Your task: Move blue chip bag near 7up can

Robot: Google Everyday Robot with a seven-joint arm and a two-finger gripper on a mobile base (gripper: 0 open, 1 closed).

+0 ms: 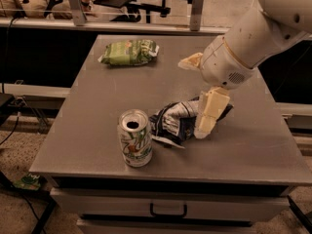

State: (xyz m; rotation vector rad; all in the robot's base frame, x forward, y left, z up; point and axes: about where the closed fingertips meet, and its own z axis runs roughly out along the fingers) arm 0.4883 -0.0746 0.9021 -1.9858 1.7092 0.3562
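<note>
In the camera view the blue chip bag (176, 122) is lying on the desk (97, 130) just right of the 7up can (135, 144), seemingly placed, while the pincer (191, 98) is hovering spread open, released, farther right

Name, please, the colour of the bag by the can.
Navy bag, white print; camera view; claw beside it.

Dim warm light, soft sheen on tabletop (253, 145), dark shadow beneath gripper (199, 89) at blue chip bag (173, 121)
</note>
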